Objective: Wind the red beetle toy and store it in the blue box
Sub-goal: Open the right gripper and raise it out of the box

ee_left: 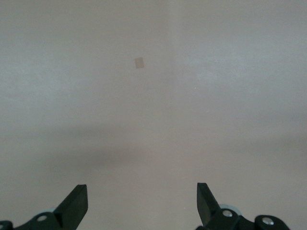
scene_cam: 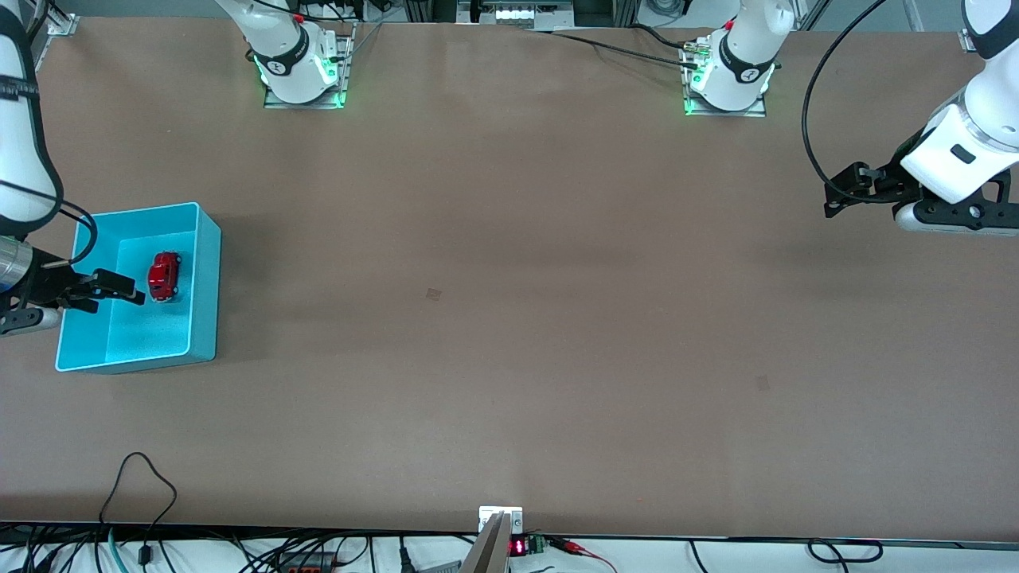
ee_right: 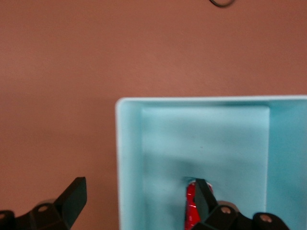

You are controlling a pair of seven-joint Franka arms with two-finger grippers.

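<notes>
The red beetle toy (scene_cam: 164, 276) lies inside the blue box (scene_cam: 204, 318), which stands at the right arm's end of the table. My right gripper (scene_cam: 127, 290) is open and empty over the box, well above the toy and not touching it. In the right wrist view (ee_right: 140, 189) one finger covers part of the toy (ee_right: 190, 206) and the other shows over bare table outside the box's wall (ee_right: 125, 158). My left gripper (scene_cam: 842, 191) waits open and empty above the left arm's end of the table; its own view (ee_left: 141, 191) holds only bare table.
Two small tape marks lie on the brown table, one mid-table (scene_cam: 433, 294) and one toward the left arm's end (scene_cam: 763, 383); the left wrist view shows one such mark (ee_left: 139, 63). A black cable loop (scene_cam: 139, 485) lies by the edge nearest the front camera.
</notes>
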